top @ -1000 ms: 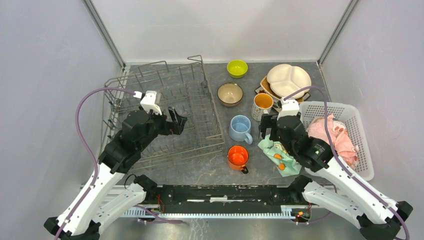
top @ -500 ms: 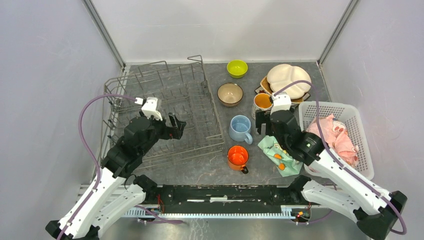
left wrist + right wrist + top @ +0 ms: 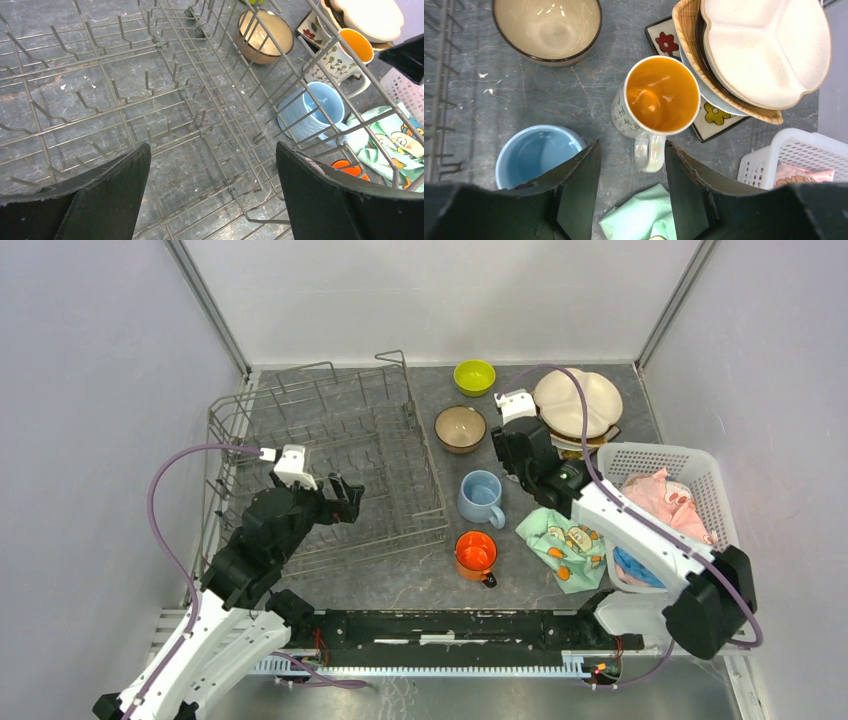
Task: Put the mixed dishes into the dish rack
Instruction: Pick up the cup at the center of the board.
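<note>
The white patterned mug, orange inside, stands upright on the table. Its handle lies between the fingers of my right gripper; the jaws are open, with a gap on the left side. From above, my right gripper hides this mug. A light-blue mug and an orange mug stand nearby, with a tan bowl and a lime-green bowl behind. The cream three-section plate tops a stack of plates. My left gripper hangs open over the bare dish rack.
A teal patterned cloth lies just in front of the right gripper. A white perforated basket with a pink cloth stands at the right. The woven tan plate and a flowered plate sit under the cream one.
My right arm has reached back and left over the white mug, and its jaws have narrowed around the handle. The left gripper has drawn slightly toward the near side, still open.
</note>
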